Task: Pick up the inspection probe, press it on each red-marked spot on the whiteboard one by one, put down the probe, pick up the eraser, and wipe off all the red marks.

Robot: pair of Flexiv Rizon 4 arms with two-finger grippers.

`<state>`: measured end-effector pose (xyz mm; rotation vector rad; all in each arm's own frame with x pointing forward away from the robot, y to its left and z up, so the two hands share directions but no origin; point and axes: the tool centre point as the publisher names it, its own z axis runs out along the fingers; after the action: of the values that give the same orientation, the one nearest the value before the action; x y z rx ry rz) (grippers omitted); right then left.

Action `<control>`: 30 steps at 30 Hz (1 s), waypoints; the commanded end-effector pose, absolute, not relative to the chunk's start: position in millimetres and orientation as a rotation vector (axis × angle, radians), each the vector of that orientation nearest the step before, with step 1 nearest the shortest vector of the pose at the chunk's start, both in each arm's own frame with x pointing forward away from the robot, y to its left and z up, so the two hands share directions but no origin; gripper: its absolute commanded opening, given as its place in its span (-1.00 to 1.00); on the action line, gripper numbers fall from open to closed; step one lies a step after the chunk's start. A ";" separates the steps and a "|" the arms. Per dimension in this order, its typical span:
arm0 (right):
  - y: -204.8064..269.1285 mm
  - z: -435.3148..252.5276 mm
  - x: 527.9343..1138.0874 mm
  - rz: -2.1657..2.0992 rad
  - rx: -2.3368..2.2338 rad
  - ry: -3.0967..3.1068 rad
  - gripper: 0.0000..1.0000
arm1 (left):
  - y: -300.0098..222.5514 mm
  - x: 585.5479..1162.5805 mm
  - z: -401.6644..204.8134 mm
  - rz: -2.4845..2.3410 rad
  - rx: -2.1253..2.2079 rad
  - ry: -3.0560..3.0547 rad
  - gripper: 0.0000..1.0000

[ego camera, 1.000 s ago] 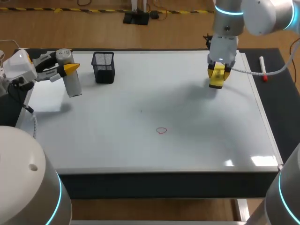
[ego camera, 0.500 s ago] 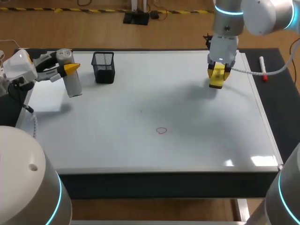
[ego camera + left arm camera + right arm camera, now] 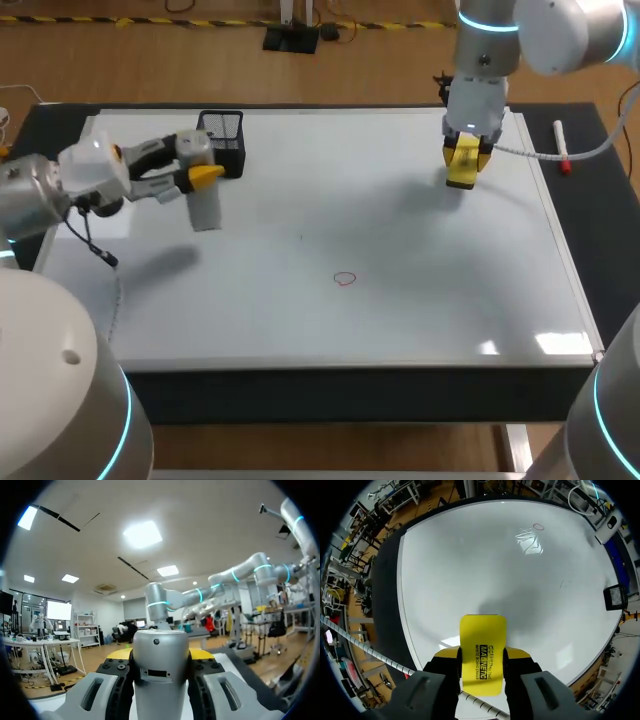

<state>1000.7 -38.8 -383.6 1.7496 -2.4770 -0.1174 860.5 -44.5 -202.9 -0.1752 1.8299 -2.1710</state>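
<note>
Table (image 3: 603, 215): dark top, showing as a border around the board it carries.

Whiteboard (image 3: 420, 240): lies flat, covering nearly the whole table; also the wide white surface ahead of my right fingers in the right wrist view (image 3: 485, 560).

Right arm (image 3: 520, 30): comes in at the far right corner, wrist pointing down over the far right part of the whiteboard.

Left arm (image 3: 30, 195): comes in over the left edge, wrist lying roughly level above the far left part of the whiteboard.

Mesh pot (image 3: 225, 132): black, upright, at the far edge near the far left corner; small in the right wrist view (image 3: 616, 597).

Left gripper (image 3: 200, 172): fingers clamped from both sides on the inspection probe, just in front of the mesh pot; yellow tips show behind the probe in the left wrist view (image 3: 160, 656).

Inspection probe (image 3: 204, 208): grey cylinder, upright, hanging down from my left fingers over the far left part of the whiteboard, its shadow lying apart from it towards the near left; fills the space between my fingers in the left wrist view (image 3: 160, 680).

Right gripper (image 3: 466, 150): fingers closed on the eraser from two sides (image 3: 481, 656).

Eraser (image 3: 462, 170): yellow block, held end-down above the far right part of the whiteboard, sticking out ahead of the fingers (image 3: 482, 645).

Marker pen (image 3: 561, 145): white with a red end, on the dark table beyond the right edge of the whiteboard.

Red mark (image 3: 345, 279): one small open loop, near the middle of the whiteboard towards the near edge, well apart from both grippers (image 3: 538, 527).
</note>
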 end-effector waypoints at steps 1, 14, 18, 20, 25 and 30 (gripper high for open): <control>-39.5 -382.8 1001.6 -0.115 1.751 -2.473 -1.00 | -73.2 841.9 -202.5 -2.159 -0.200 1.833 -1.00; -39.5 -382.8 1001.6 -0.115 1.751 -2.473 -1.00 | -144.9 813.0 -216.3 -2.286 -0.186 1.835 -1.00; -39.5 -382.8 1001.6 -0.115 1.751 -2.473 -1.00 | -164.8 807.9 -218.8 -2.337 -0.163 1.822 -1.00; -39.5 -382.8 1001.6 -0.115 1.751 -2.473 -1.00 | -175.2 804.9 -220.1 -2.358 -0.145 1.822 -1.00; -39.5 -382.8 1001.6 -0.115 1.751 -2.473 -1.00 | -197.6 800.8 -227.2 -2.369 -0.124 1.829 -1.00; -39.5 -382.8 1001.6 -0.115 1.751 -2.473 -1.00 | -213.1 804.2 -235.3 -2.393 -0.126 1.828 -1.00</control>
<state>1000.8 -38.7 -383.8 1.7494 -2.4770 -0.1174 796.0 -200.1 -228.1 -0.1368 1.8405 -2.3777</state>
